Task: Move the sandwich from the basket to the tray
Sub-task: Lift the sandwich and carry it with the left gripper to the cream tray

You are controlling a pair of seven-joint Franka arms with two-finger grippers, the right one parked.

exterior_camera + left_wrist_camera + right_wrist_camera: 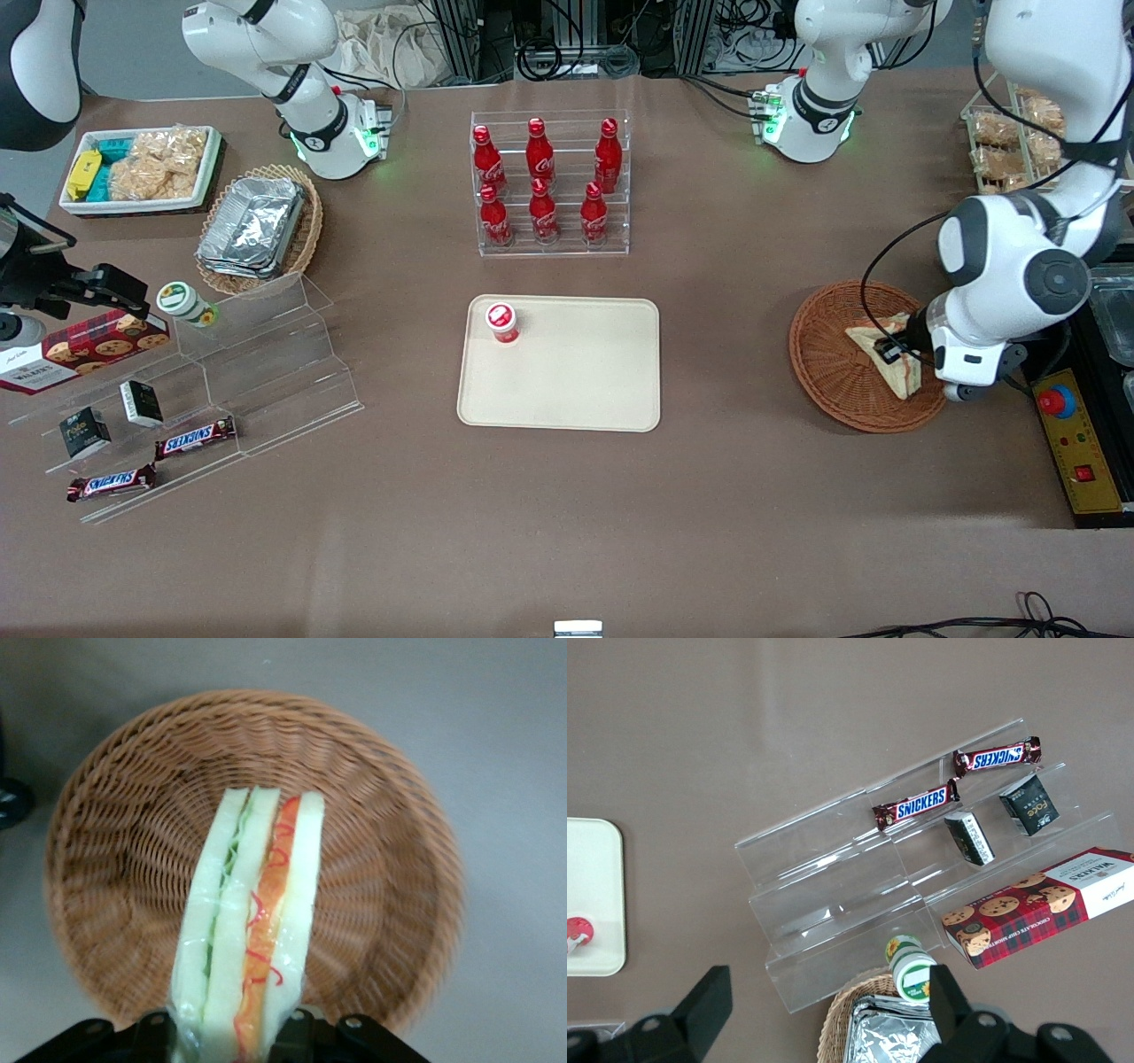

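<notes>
Brown tabletop: gripper (889,350) clamped on the sandwich (252,930) over the basket (833,372); grasp done, next carry to the tray (576,390)

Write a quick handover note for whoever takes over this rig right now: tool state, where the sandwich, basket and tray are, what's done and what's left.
Tool: the left arm's, down in the round reddish-brown wicker basket, shut on the triangular pale-bread sandwich with red and green filling.
Sandwich: gripped at one end, over the basket floor; whether it has lifted clear is unclear.
Flat beige rectangular tray: mid-table, toward the parked arm from the basket, with a small red-capped bottle near one corner.
Done: reach and grasp.
Left: lift out, carry to the tray, set down on bare tray away from the bottle, release.
</notes>
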